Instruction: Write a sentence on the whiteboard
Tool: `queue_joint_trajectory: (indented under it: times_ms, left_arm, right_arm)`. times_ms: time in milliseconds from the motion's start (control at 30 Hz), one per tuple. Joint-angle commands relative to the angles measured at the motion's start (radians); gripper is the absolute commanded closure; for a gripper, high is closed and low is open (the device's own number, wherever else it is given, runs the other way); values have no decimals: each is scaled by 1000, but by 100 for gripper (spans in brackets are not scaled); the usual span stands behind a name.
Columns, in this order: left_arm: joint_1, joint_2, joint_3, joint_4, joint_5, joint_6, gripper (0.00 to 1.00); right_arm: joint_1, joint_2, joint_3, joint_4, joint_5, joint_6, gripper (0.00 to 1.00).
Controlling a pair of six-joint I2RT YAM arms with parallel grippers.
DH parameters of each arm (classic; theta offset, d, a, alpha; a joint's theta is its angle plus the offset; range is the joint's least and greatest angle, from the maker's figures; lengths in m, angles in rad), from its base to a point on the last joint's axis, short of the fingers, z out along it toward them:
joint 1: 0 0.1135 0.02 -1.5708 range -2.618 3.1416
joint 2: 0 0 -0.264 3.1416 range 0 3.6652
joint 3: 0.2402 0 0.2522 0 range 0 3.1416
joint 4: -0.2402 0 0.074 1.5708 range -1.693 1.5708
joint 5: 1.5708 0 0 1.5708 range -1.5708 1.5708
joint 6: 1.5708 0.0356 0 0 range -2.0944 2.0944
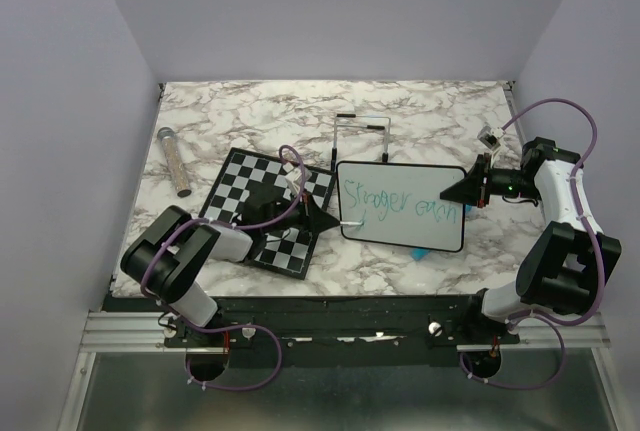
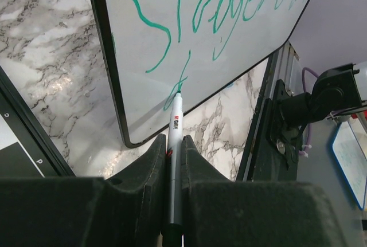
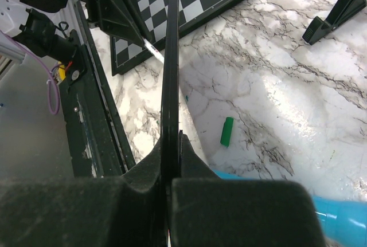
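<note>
My left arm (image 1: 178, 256) and right arm (image 1: 558, 196) are black with white forearm shells; purple cables (image 1: 597, 151) loop along each. My fingers (image 2: 135, 198) are matte black wedges.

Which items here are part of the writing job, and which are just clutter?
In use: whiteboard, lettering, marker in left fingers, right fingers clamping its edge.
Lying about: chessboard, tube, wire stand, green cap.

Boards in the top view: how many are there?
2. The chessboard lies left of centre; the whiteboard is right of it, its right edge clamped in the right gripper. None seems hidden.
</note>
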Motion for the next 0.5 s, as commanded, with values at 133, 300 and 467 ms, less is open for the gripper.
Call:
queue_joint_trajectory:
  times_ms: [133, 300, 467]
  left_arm:
    - [-15, 61, -15, -4, 19, 20, 100]
    - [-27, 76, -9, 43, 18, 1, 100]
    - [-27, 39, -18, 91, 27, -42, 100]
  right_arm:
    - [-2, -2, 21, -28, -32, -35, 100]
    - [-2, -2, 21, -28, -30, -35, 99]
    - [-2, -1, 21, -30, -30, -37, 99]
